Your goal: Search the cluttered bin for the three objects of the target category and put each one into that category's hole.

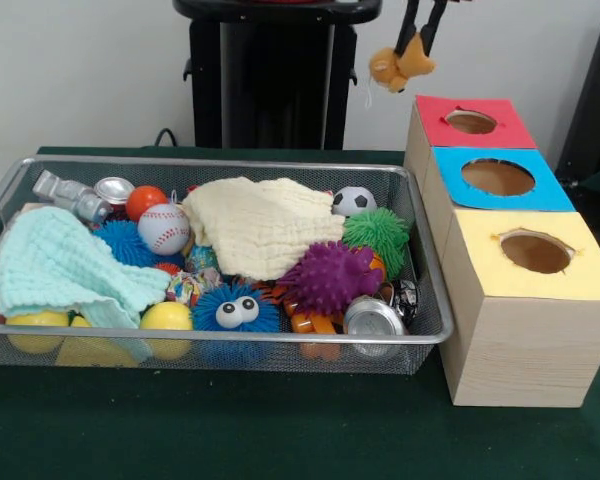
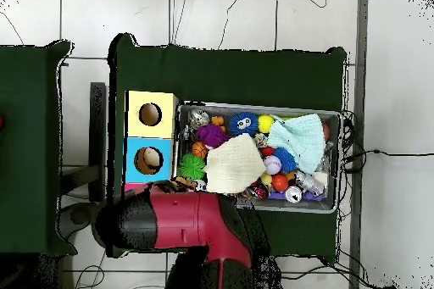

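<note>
Overhead, the red arm (image 2: pixel 182 222) covers nearly all of the red-topped box (image 2: pixel 134 188) beside the mesh bin (image 2: pixel 332 160). In the bin, the cream cloth (image 1: pixel 260 225) and mint cloth (image 1: pixel 55 262) bury whatever's underneath. The gripper (image 1: pixel 415 40) gets chopped off by the top edge.

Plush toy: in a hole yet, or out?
Out. The plush toy hangs from the shut claw above the red box.

The gripper (image 1: pixel 412 42) hangs above the red box (image 1: pixel 470 124), pinching a small tan plush toy (image 1: pixel 400 66). Beside the blue box (image 1: pixel 498 180) and yellow box (image 1: pixel 536 255), the wire bin (image 1: pixel 280 345) holds a cream cloth (image 1: pixel 260 225), a mint cloth (image 1: pixel 60 265), a baseball (image 1: pixel 163 229) and a purple spiky ball (image 1: pixel 332 277).
</note>
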Robot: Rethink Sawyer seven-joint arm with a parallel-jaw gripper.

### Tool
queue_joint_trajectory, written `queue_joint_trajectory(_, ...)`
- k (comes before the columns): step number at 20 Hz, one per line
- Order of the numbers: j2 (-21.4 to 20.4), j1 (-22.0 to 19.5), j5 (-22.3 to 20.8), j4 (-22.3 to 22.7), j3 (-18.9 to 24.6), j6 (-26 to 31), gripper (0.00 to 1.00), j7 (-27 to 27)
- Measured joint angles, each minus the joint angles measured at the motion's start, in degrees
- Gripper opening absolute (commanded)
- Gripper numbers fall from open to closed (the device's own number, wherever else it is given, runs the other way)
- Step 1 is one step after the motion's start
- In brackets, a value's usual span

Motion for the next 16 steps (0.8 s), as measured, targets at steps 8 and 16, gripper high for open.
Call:
queue_joint_trajectory(8,-0.40,0.34,4.56,5.35,-0.05,-6.62,0.00,0.15)
queue_joint_trajectory(16,-0.33,4.77,8.81,8.62,-0.21,-11.69,0.00,1.89)
